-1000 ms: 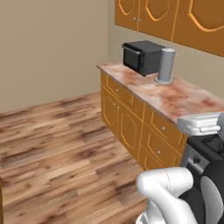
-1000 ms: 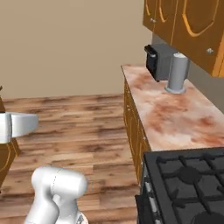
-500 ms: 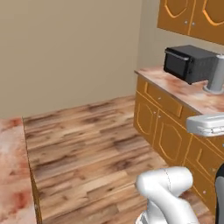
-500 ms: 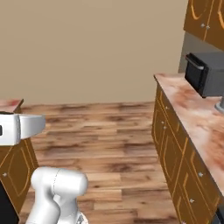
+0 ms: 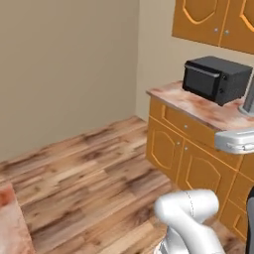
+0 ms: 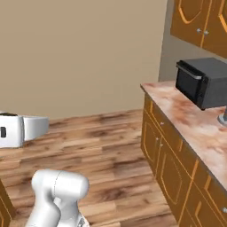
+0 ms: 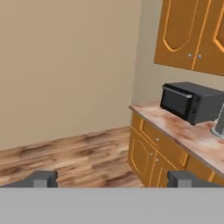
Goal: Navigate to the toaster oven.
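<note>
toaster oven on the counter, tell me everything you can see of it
The small matte-black box toaster oven has a dark glass front door, shut, with a silver bar handle along the door's top. It stands upright at the far end of the mottled pink stone counter, close to the beige wall and under the orange wooden upper cabinets. Nothing else touches it.

grey cylinder (image 5: 248,99) cut by right edge | toaster oven (image 6: 205,82) knobs too small
</note>
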Available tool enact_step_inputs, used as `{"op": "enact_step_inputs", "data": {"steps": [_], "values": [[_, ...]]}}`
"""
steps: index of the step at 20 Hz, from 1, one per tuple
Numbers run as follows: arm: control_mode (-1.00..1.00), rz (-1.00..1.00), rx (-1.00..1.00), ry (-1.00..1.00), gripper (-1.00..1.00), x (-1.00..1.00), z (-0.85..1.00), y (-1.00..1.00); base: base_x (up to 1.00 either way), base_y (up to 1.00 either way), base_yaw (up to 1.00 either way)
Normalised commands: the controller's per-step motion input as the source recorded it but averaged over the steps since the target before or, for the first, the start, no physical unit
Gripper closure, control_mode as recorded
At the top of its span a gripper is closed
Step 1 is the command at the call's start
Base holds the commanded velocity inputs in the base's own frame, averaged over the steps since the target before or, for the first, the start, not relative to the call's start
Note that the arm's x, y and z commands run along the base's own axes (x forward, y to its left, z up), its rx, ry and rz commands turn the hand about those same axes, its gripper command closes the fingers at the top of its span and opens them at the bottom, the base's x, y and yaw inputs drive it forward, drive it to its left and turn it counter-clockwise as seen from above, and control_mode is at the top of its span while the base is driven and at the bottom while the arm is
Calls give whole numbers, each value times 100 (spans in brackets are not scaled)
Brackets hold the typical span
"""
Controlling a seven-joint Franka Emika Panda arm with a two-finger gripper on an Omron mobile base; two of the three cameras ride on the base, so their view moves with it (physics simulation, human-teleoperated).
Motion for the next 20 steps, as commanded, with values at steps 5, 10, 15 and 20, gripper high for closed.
{"op": "enact_step_inputs", "data": {"steps": [5,10,15,20], "values": [[100,0,0,0,-100,0,0,0,100,40,-62],[100,0,0,0,-100,0,0,0,100,51,-61],[100,0,0,0,-100,0,0,0,100,55,-59],[100,0,0,0,-100,0,0,0,100,56,-57]]}}
